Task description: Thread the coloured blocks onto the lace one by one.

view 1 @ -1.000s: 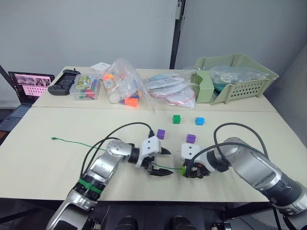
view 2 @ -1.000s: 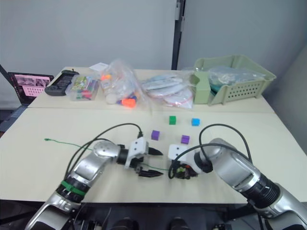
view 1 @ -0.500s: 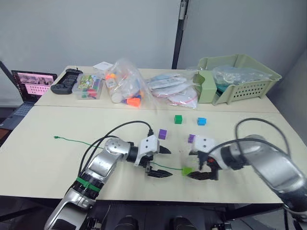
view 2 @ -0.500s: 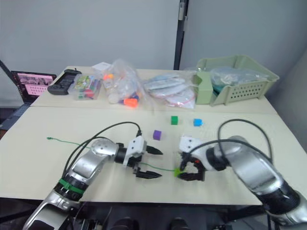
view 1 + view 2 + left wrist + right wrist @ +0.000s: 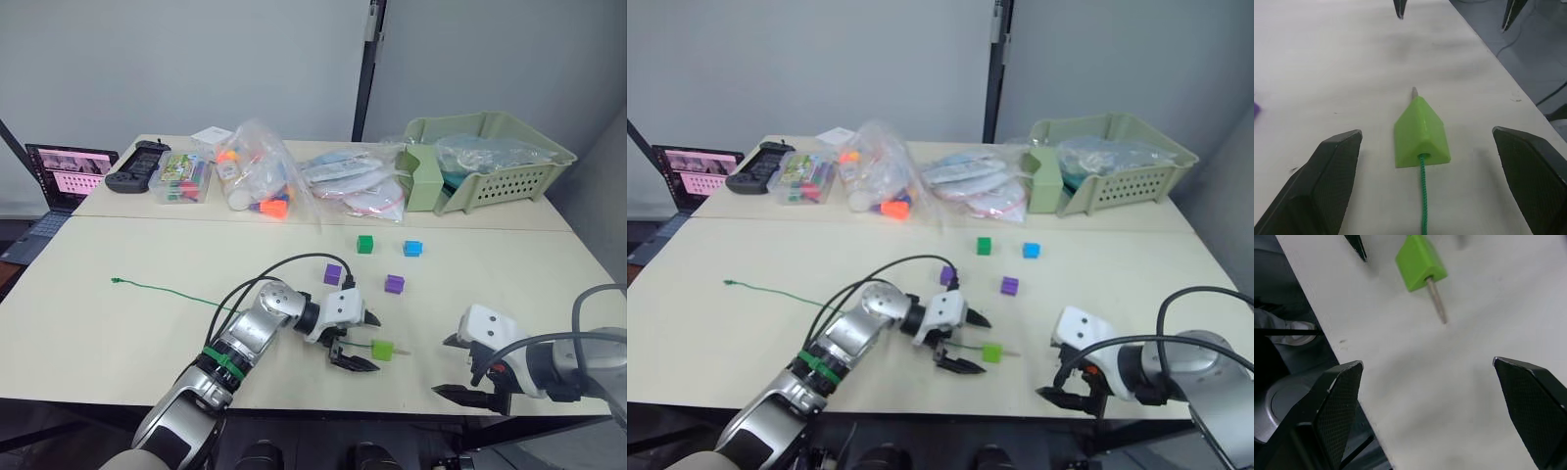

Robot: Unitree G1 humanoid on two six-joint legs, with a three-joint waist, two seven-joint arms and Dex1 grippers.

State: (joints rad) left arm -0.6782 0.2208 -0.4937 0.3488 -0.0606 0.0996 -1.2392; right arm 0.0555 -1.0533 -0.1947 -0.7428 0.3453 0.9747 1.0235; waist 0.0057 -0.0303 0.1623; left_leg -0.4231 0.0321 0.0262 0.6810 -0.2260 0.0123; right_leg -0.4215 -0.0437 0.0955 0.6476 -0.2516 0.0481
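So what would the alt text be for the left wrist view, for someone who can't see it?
A lime green block lies on a pale table, threaded on a green lace whose grey tip pokes out the far side. Two black fingers of the left gripper stand open on either side.

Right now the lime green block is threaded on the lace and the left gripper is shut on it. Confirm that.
One thing is wrong: the left gripper is open, not shut on the block. The left wrist view shows the lime green block lying on the table between its spread fingers, touched by neither. The block is indeed threaded on the lace, its grey tip poking out beyond.
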